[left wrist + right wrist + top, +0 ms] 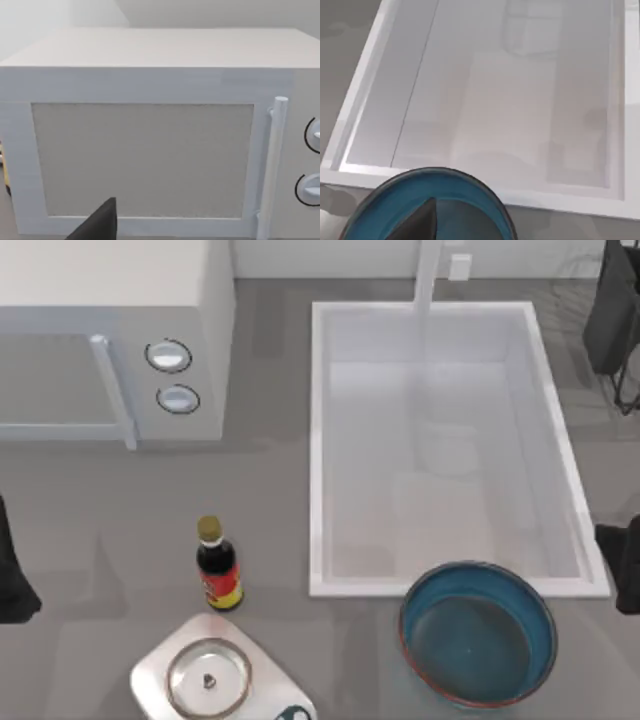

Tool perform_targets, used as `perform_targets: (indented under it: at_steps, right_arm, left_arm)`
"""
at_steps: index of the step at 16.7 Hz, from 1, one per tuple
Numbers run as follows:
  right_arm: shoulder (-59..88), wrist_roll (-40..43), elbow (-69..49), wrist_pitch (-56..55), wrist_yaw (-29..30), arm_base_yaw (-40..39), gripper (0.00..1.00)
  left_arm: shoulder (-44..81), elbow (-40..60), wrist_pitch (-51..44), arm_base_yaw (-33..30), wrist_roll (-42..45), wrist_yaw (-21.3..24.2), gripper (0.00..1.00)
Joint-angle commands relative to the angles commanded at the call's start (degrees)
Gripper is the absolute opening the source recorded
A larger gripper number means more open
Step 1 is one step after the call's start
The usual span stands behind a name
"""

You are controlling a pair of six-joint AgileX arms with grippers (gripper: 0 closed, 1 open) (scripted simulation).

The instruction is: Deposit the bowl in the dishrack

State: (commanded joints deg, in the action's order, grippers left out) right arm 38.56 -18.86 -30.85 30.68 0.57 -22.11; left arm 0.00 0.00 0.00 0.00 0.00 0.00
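Note:
The bowl (478, 635), wide and deep with a teal-blue inside and a thin reddish-brown rim, stands upright on the counter just in front of the sink's near right corner. The right wrist view looks down on the bowl (470, 210) from close above, with the sink behind it. My right gripper (622, 562) is a dark shape at the table's right edge, just right of the bowl and apart from it. The dishrack (612, 315), black wire with a dark grey panel, shows at the far right corner. My left gripper (14, 575) sits parked at the left edge.
A large white sink basin (325, 450) with a faucet (428, 275) lies between the bowl and the dishrack. A white microwave (110, 350) stands at the far left. A sauce bottle (218, 565) and a clear knobbed lid (208, 678) on a white board sit front left.

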Motion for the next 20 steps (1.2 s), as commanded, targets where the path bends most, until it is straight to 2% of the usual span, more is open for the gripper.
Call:
perform_targets:
  at_steps: [4,9,13,20]
  right_arm:
    - [23.5,-6.8,-14.8,16.5,-0.6,-6.2,1.0]
    - [44.2,-10.9,-30.0,32.1,-0.9,-8.4,1.0]
    - [50.1,-11.6,-35.8,37.2,-0.6,-7.9,1.0]
    - [50.4,-11.6,-35.1,36.4,-0.6,-7.9,1.0]
  left_arm:
    - [0.0,0.0,0.0,0.0,0.0,0.0,1.0]
    - [0.0,0.0,0.0,0.0,0.0,0.0,1.0]
    - [0.0,0.0,0.0,0.0,0.0,0.0,1.0]
    - [0.0,0.0,0.0,0.0,0.0,0.0,1.0]
